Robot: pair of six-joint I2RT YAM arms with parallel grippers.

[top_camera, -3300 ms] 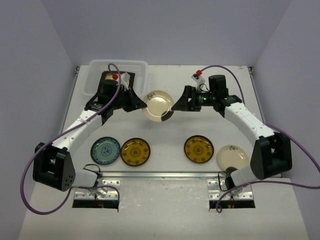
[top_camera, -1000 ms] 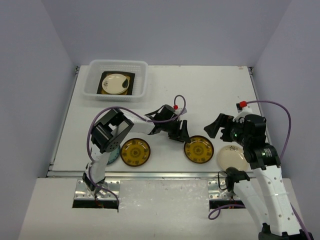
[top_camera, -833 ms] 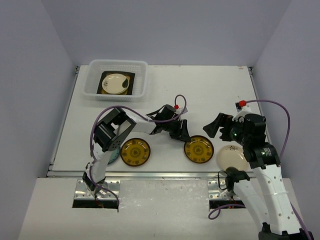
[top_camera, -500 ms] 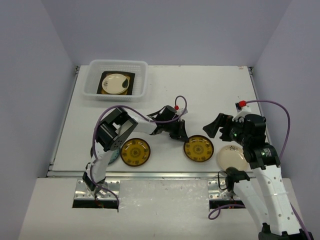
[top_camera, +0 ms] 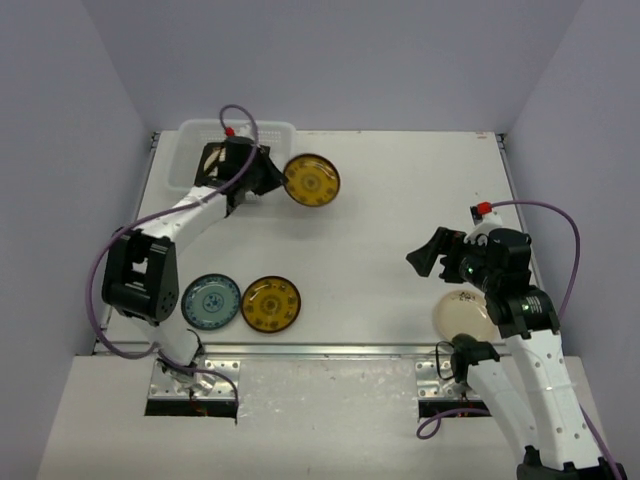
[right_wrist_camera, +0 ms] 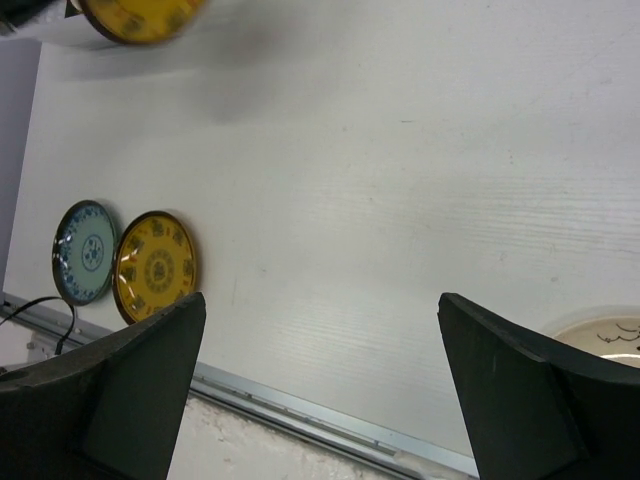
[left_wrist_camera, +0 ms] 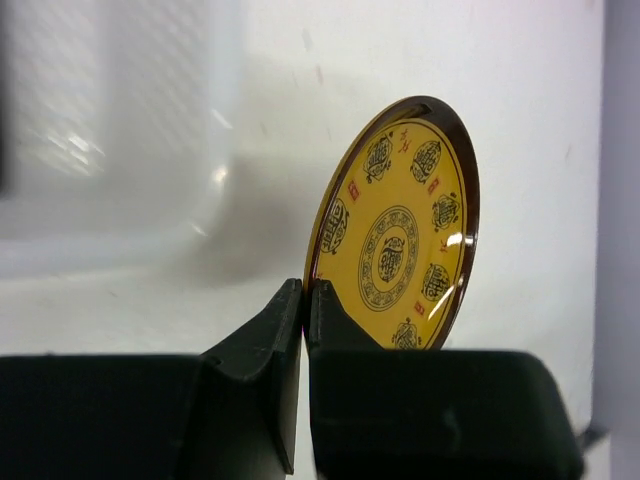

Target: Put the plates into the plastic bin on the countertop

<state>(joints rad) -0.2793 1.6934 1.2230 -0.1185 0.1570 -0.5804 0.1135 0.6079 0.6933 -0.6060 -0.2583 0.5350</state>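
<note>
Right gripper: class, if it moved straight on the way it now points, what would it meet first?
Probably bare countertop: the open right gripper frames only white surface in its wrist view. The yellow-brown plate and blue plate lie off to one side; depth is unclear.

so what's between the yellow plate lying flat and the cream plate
Bare countertop from flat yellow plate to cream plate, in the top view.
</note>
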